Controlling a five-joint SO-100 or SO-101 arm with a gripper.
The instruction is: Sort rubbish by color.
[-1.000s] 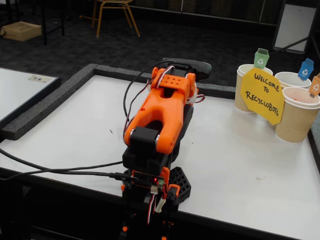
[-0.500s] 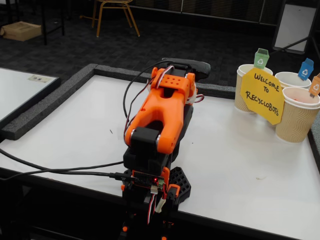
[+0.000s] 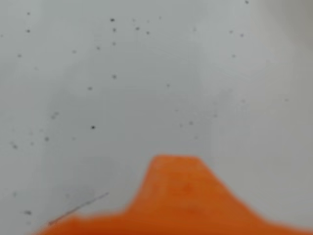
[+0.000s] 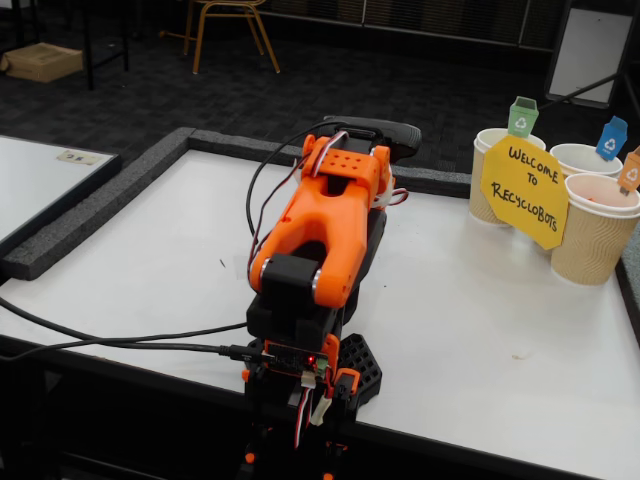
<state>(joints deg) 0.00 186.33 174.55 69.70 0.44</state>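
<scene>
No green, blue or orange rubbish lump shows in either view. The orange arm (image 4: 325, 220) is folded down over its base near the table's front edge in the fixed view, and its gripper end is hidden behind the arm body. In the wrist view a blurred orange gripper part (image 3: 176, 196) fills the bottom edge, close above the bare white speckled table (image 3: 146, 73). Nothing shows between the jaws, and only one orange part is visible.
Three ribbed beige paper cups stand at the back right: one with a green tag (image 4: 485, 180), one blue (image 4: 585, 160), one orange (image 4: 595, 235). A yellow octagonal sign (image 4: 524, 190) leans on them. Black cables (image 4: 120, 340) run off to the left. A grey foam border (image 4: 110, 200) edges the table.
</scene>
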